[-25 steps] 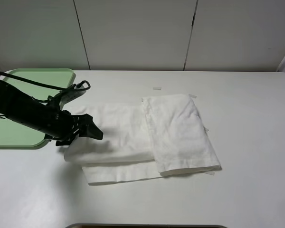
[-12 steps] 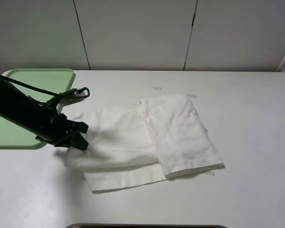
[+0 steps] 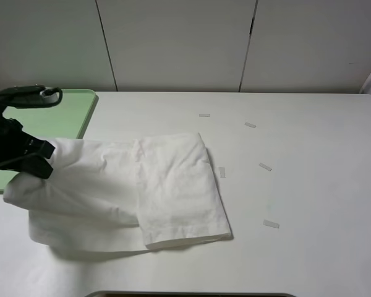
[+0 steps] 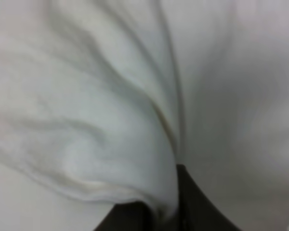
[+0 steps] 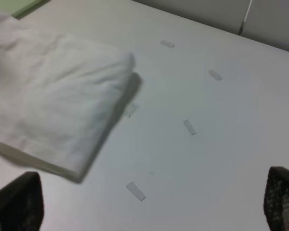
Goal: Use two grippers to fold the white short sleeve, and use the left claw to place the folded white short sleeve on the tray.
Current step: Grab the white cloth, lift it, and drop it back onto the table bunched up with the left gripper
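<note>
white short sleeve (image 3: 142, 185): plain white, no print or pattern; soft grey shading in the wrinkles and folds
tray (image 3: 74, 114): flat pale green, unpatterned
left claw (image 3: 34, 158): matte black, as is its arm; the wrist view shows dark fingers (image 4: 192, 202) against the white cloth
right claw (image 5: 149, 207): black; its fingertips (image 5: 282, 197) carry a fine mesh-like texture
table (image 3: 309, 185): plain white with a faint grey cast
tape strips (image 3: 271, 224): pale, whitish-grey, barely darker than the table
wall panels (image 3: 173, 43): off-white, divided by thin dark vertical seams
</note>
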You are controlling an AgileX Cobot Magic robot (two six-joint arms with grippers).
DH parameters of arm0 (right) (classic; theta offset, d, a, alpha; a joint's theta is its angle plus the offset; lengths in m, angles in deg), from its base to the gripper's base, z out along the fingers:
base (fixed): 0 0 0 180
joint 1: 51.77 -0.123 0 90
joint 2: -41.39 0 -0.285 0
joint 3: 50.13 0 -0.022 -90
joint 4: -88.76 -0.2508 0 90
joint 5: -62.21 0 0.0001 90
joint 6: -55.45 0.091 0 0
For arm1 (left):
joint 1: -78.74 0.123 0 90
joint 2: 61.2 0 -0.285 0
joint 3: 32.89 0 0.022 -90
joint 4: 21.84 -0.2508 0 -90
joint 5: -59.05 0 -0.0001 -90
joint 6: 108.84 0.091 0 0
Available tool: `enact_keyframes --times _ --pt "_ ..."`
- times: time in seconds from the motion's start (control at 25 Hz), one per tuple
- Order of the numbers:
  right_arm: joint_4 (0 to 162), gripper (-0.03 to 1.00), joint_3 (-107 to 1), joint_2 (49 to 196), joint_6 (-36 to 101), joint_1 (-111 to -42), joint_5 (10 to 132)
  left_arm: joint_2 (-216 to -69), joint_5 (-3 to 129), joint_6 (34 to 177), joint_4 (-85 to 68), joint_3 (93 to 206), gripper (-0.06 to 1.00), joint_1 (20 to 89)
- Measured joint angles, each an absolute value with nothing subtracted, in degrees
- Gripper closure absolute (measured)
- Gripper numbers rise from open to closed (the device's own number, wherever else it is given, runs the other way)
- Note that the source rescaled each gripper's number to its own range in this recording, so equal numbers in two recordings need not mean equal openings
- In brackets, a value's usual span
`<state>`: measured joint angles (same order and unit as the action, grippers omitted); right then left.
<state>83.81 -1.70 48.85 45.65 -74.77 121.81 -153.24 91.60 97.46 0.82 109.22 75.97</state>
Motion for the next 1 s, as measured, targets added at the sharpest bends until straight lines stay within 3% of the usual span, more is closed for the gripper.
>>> enact_keyframes --times 0.32,1.0 --pt "83.8 -0.03 -1.7 48.9 45.6 -74.8 121.8 -147.6 96.2 97.7 3.4 111.0 0.92 75.4" --pt "83.8 -0.03 -1.7 48.9 45.6 -74.8 121.8 -156.0 88.6 113.0 23.9 111.0 0.92 61.0"
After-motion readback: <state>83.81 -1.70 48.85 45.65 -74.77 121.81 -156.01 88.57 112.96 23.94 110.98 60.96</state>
